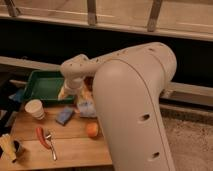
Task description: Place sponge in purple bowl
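The blue sponge point(65, 116) lies flat on the wooden table point(75, 150), right of the white cup. My gripper point(68, 92) hangs at the end of the white arm point(80, 67), over the right edge of the green tray and a little behind the sponge, apart from it. A pale blue packet-like object point(86, 108) lies just right of the gripper. The purple bowl is hidden behind my arm's big white body point(135, 110).
A green tray point(42, 85) sits at the back left, with a blue item point(18, 95) at its left. A white cup point(34, 108), an orange point(92, 130), a red sausage point(41, 136), a fork point(51, 145) and a yellow object point(7, 146) lie on the table.
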